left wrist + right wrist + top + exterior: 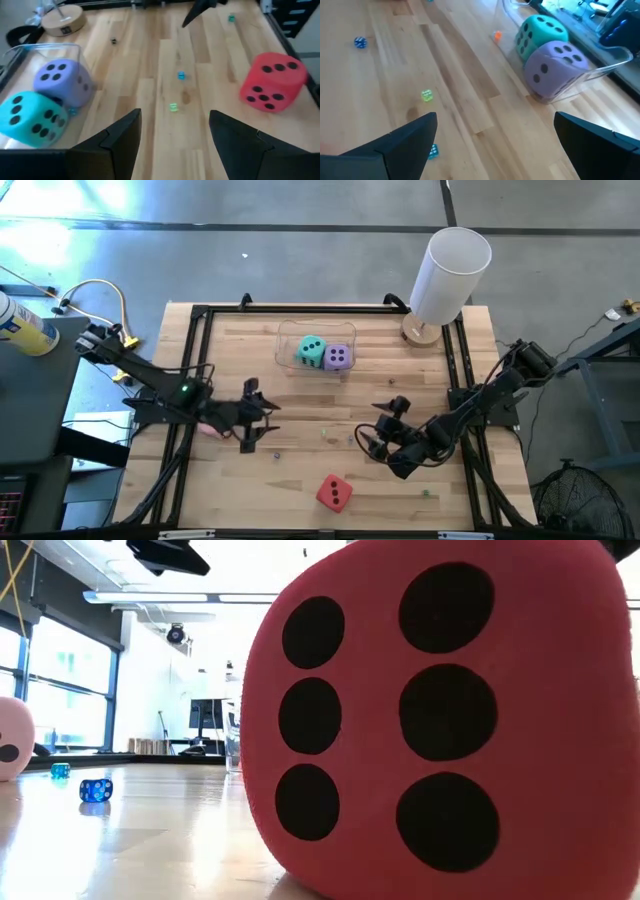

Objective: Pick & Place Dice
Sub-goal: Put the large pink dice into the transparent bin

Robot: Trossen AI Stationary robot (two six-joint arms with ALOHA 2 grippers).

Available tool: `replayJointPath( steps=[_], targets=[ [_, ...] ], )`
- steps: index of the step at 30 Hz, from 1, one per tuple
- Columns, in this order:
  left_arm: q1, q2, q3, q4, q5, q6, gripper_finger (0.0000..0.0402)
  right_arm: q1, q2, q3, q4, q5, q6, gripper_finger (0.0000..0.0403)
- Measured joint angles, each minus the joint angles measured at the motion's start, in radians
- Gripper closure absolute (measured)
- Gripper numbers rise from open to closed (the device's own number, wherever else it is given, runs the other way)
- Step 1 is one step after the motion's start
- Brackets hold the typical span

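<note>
Claws (262,420) flank tiny dice (173,107) in the middle of the table.

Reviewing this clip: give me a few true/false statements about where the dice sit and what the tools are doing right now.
1. The teal die and purple die sit together inside the clear container. True.
2. The red die is in the container too. False: it lies on the bare table, near the front edge.
3. The right tool is shut on a die. False: its fingers stand open and hold nothing.
4. The left tool holds nothing; its fingers are apart. True.
5. The white cylinder lies toppled beside the red die. False: it stands at the table's far right corner.
</note>
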Motion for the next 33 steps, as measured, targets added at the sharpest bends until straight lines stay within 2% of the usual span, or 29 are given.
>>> replayJointPath(
  steps=[5,10,14,19,22,29,33],
  targets=[
    [-0.014,0.014,0.0,0.004,-0.001,-0.061,0.0176,0.016,0.001,0.0,0.026,-0.047,0.0,0.0009],
    [-0.02,0.047,0.0,0.011,0.008,0.003,0.0162,0.04,0.014,0.0,0.038,-0.041,-0.01,0.0009],
    [-0.019,0.067,0.0,0.011,0.0,0.046,0.0119,0.035,0.019,0.0,0.053,-0.033,-0.068,0.0009],
    [-0.02,0.094,0.0,0.014,0.0,0.083,0.0037,-0.003,0.019,0.0,0.108,-0.023,-0.197,0.0009],
    [-0.02,0.118,0.0,0.02,0.004,0.178,0.0007,-0.032,0.019,0.0,0.138,-0.023,-0.265,0.0009],
    [-0.013,0.167,0.0,0.072,0.003,0.416,0.002,-0.084,0.019,0.0,0.147,-0.052,-0.295,0.0009],
    [-0.012,0.166,-0.001,0.106,0.015,0.411,0.002,-0.099,0.019,0.0,0.147,-0.104,-0.27,0.0009]
  ],
)
